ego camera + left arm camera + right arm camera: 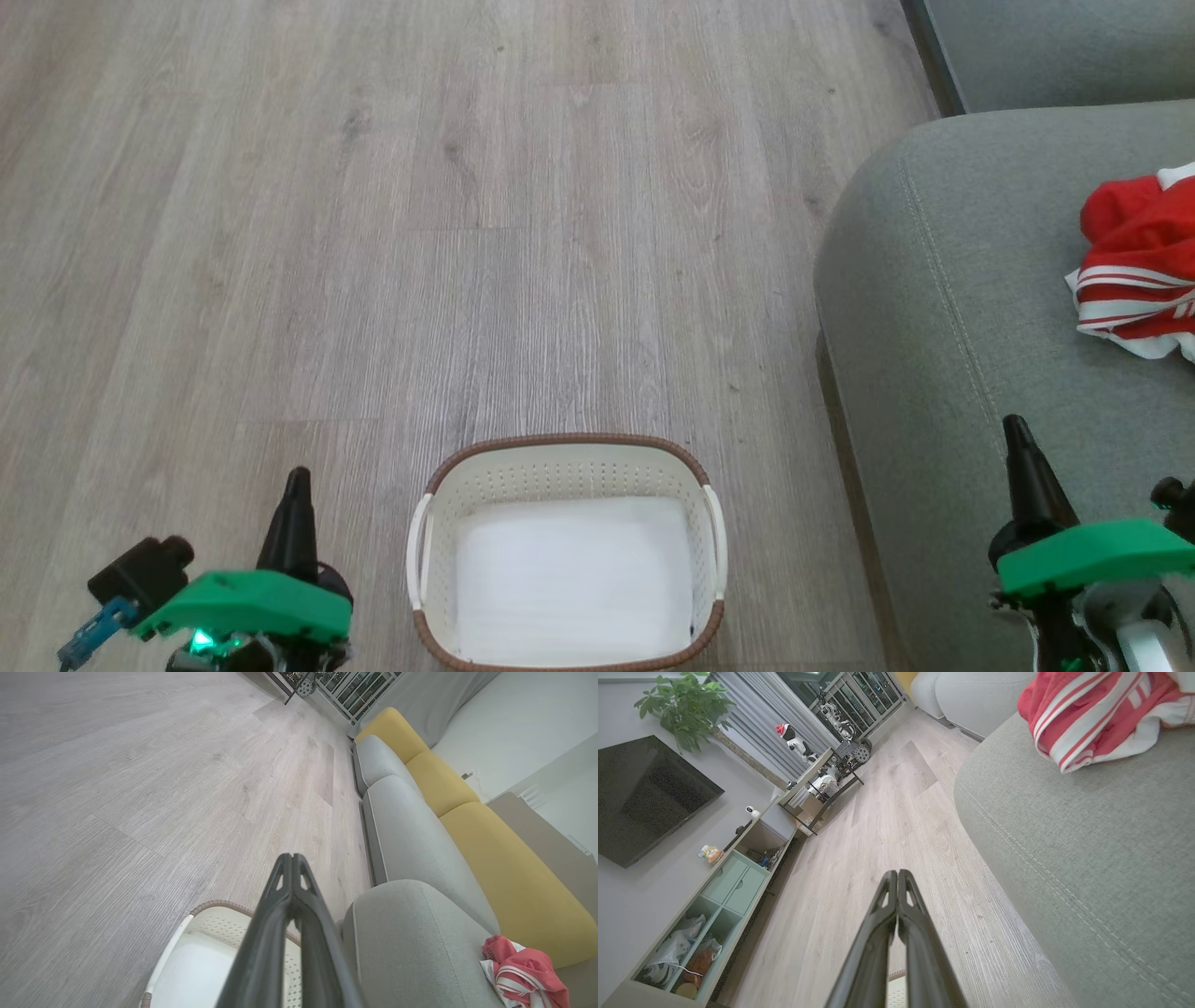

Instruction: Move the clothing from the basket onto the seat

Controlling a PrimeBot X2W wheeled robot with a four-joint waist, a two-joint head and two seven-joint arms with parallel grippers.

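The red clothing (1134,266) lies bunched on the grey-green seat (934,308), right of the basket (560,439) and well apart from it. The basket's white bottom shows bare. The left gripper (297,478) hangs just left of the basket and the right gripper (1014,427) to its right over the seat, each with its fingers pressed together.

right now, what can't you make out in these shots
Red clothing: head view's right edge cuts it; one garment or two, cannot tell.
Basket: head view's bottom edge clips its near rim; in the left wrist view the shut left gripper covers part.
Open shelf contents, right wrist view: too small to name.
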